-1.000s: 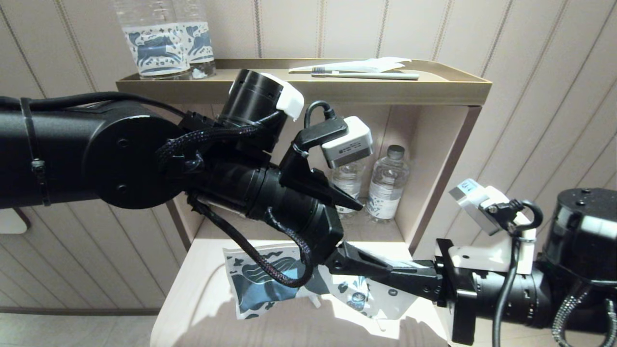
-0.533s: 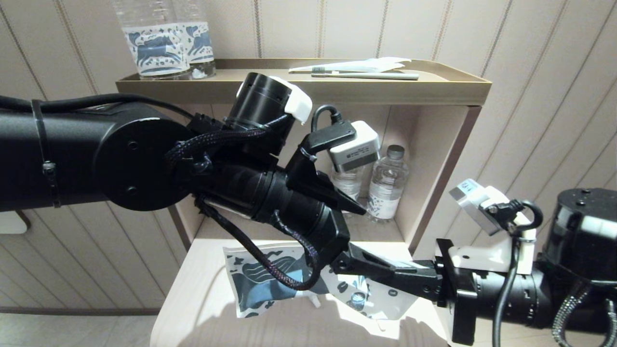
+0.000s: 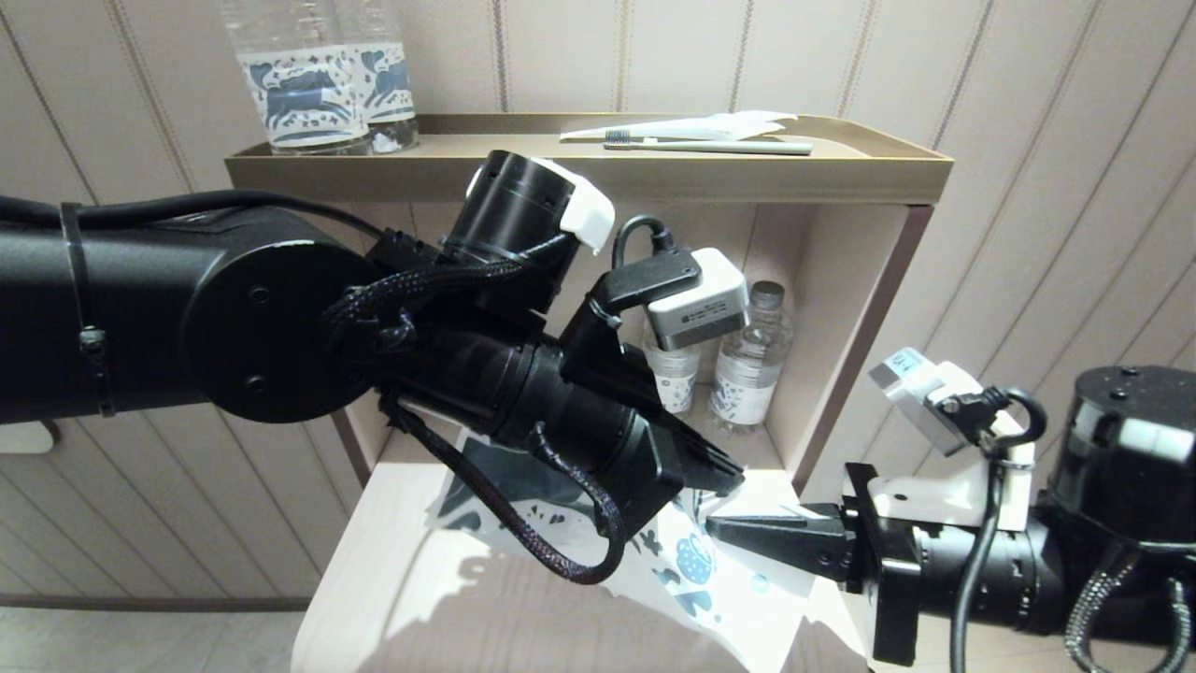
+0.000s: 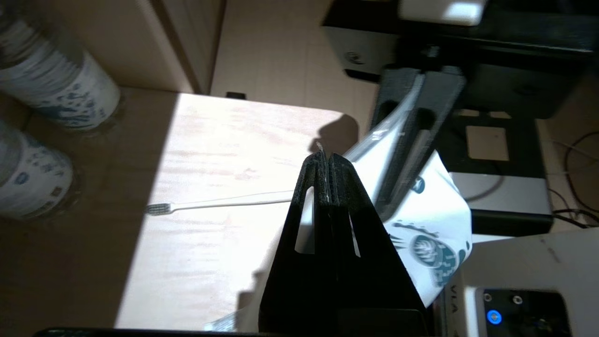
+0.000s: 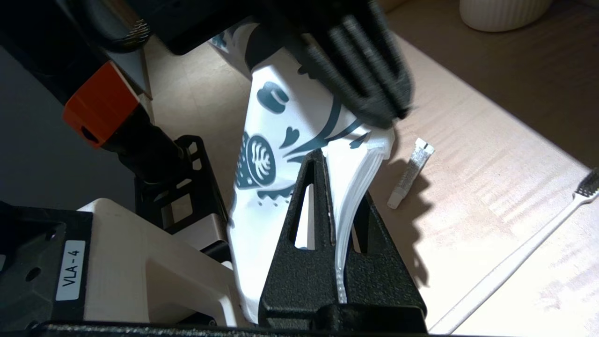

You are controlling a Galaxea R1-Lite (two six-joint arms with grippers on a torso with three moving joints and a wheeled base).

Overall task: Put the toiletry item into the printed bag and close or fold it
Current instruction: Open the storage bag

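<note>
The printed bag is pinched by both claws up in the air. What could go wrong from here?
The left gripper and right gripper both pinch thin edges of the printed bag; pulling apart too hard might tear it or slip it free. Both look clamped on the bag, so neither seems free to fetch the toothbrush or the small tube lying on the table. Letting go might close the mouth again.

Printed bag (image 3: 696, 570), lifted off the tabletop

Whitish pouch with blue-grey prints, low centre of the head view, hanging tilted; white toothbrush (image 4: 220, 203) lies flat on the table outside it.
</note>
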